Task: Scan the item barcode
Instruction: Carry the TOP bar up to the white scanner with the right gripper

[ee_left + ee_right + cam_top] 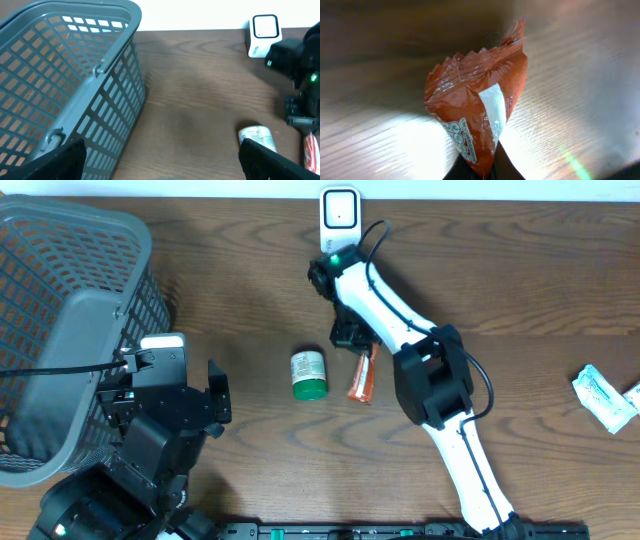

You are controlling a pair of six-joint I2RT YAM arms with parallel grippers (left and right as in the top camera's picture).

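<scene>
With my right gripper clamped shut on the end of the orange sachet, I'm at the pick-up; next I should lift it and face its barcode to the white scanner.

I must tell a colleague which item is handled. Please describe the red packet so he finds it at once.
Begin at the white scanner at the far edge of the table, centre. The right arm's tool, in front of it, is shut on the red-orange packet. Unlike the round green-lidded jar beside it, the packet is flat, crinkled foil with a serrated end.
</scene>
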